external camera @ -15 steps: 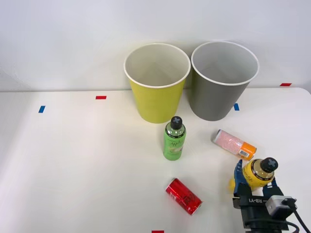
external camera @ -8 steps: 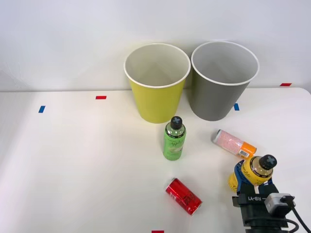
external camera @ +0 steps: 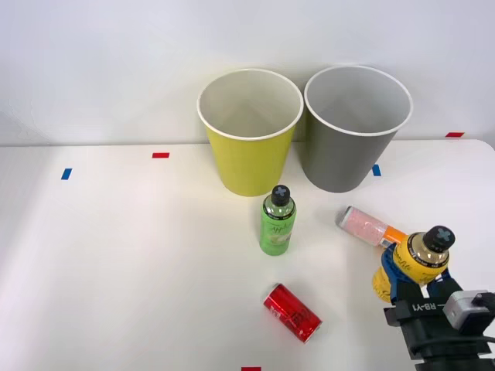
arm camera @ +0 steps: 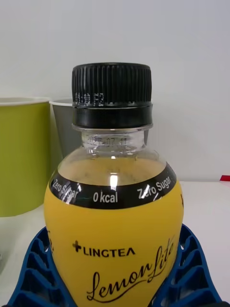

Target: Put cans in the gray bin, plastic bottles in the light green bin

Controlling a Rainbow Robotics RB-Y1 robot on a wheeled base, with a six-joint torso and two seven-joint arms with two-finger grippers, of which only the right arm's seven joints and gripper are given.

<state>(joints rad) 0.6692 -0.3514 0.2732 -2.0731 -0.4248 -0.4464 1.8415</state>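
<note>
The right gripper [external camera: 402, 280] has its blue ribbed fingers [arm camera: 33, 268] clamped on the stubby yellow-orange plastic bottle with a black screw cap [arm camera: 112, 211], upright near the table's right edge and labelled "LINGTEA Lemon Lite", "Zero Sugar", "0 kcal". Just beside it lies the pale pink can with an orange end [external camera: 371, 227]. The yellow-green bin [external camera: 249, 147] and gray bin [external camera: 352, 143] both stand empty.

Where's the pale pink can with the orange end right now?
Front view: the pale pink can with the orange end lies on its side at the table's right, just behind the yellow-orange bottle, in front of the gray bin.
</note>
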